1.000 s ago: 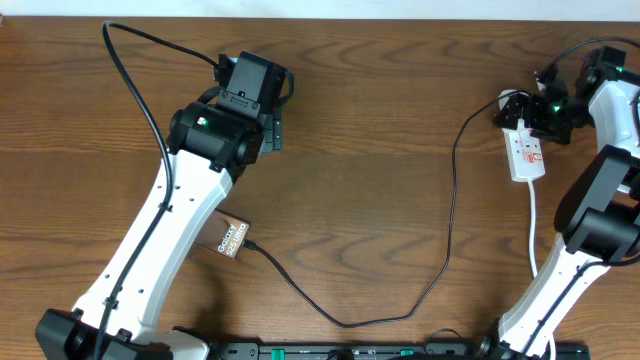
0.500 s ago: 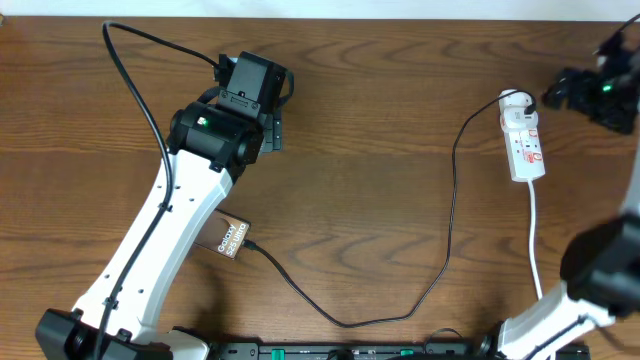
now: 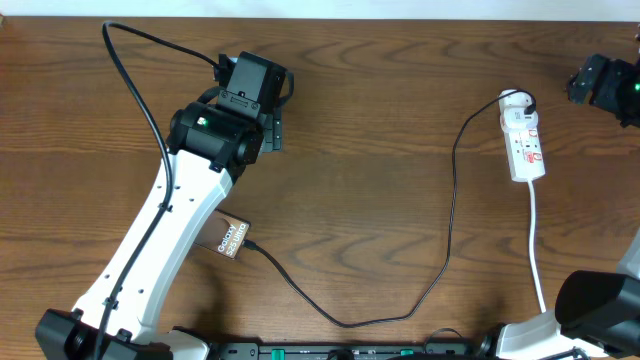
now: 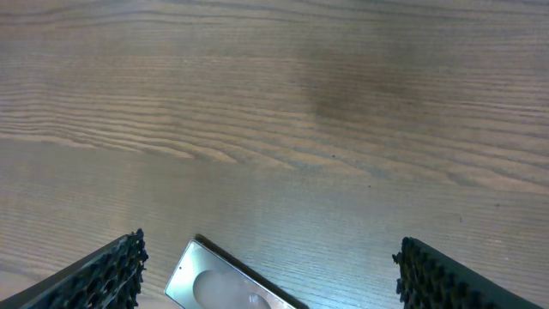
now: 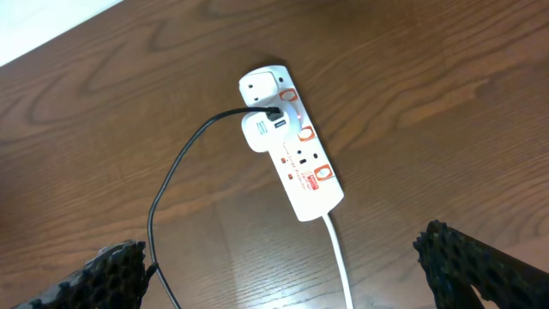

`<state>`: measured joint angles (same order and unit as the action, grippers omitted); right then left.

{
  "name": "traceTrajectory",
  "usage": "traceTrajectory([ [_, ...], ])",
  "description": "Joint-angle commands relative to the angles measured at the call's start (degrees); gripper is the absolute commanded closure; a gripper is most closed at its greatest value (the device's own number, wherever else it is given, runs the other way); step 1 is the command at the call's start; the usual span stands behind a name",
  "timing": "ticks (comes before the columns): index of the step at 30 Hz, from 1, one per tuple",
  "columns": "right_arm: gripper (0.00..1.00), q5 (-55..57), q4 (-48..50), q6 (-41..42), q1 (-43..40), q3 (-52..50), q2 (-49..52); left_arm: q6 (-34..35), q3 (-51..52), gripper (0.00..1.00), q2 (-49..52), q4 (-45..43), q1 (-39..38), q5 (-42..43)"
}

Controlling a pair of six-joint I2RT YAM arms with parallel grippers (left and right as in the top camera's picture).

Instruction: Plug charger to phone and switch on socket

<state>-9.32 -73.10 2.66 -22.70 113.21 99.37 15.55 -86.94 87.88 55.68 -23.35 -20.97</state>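
The phone (image 3: pixel 232 238) lies near the front left, half hidden under my left arm. A glossy flat corner, apparently the phone (image 4: pixel 225 283), shows in the left wrist view. The charger (image 3: pixel 450 200), a thin black cable, runs from the phone's right edge in a loop up to the far end of the socket (image 3: pixel 525 140). In the right wrist view the charger (image 5: pixel 171 184) enters a white adapter on the socket (image 5: pixel 296 159). My left gripper (image 3: pixel 265 125) hovers open behind the phone, its fingers (image 4: pixel 107 275) wide apart. My right gripper (image 3: pixel 603 85) hangs open, right of the socket, holding nothing.
The socket's white cord (image 3: pixel 535 240) trails toward the front right, past my right arm's base (image 3: pixel 590 310). A black robot cable (image 3: pixel 135 80) arcs over the back left. The table's far edge (image 3: pixel 400 8) is close behind the socket.
My right gripper has pulled away from the socket's far end, moving right toward the table edge. The left arm, phone and charger have not moved.
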Motion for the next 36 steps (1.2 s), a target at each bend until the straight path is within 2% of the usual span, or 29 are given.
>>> traceTrajectory([
  [1, 0.01, 0.39, -0.17, 0.96, -0.02, 0.13, 0.07, -0.48, -1.16, 0.08, -0.66, 0.22, 0.07, -1.05],
  [16, 0.01, 0.39, -0.17, 0.96, -0.02, 0.13, 0.07, -0.50, -0.92, 0.08, -1.46, 2.45, 0.20, 0.20],
  [22, 0.01, 0.39, -0.17, 0.96, -0.02, 0.13, 0.09, -0.24, 3.23, 0.08, -7.08, 1.38, -0.22, 1.46],
  [28, 0.01, 0.42, -0.17, 0.96, -0.02, 0.13, 0.07, -0.33, 13.53, 0.08, -18.60, -11.10, 0.13, 1.18],
  [36, 0.01, 0.39, -0.17, 0.96, -0.02, 0.13, 0.07, -0.33, 36.63, 0.09, -37.64, -38.23, 4.11, 1.40],
])
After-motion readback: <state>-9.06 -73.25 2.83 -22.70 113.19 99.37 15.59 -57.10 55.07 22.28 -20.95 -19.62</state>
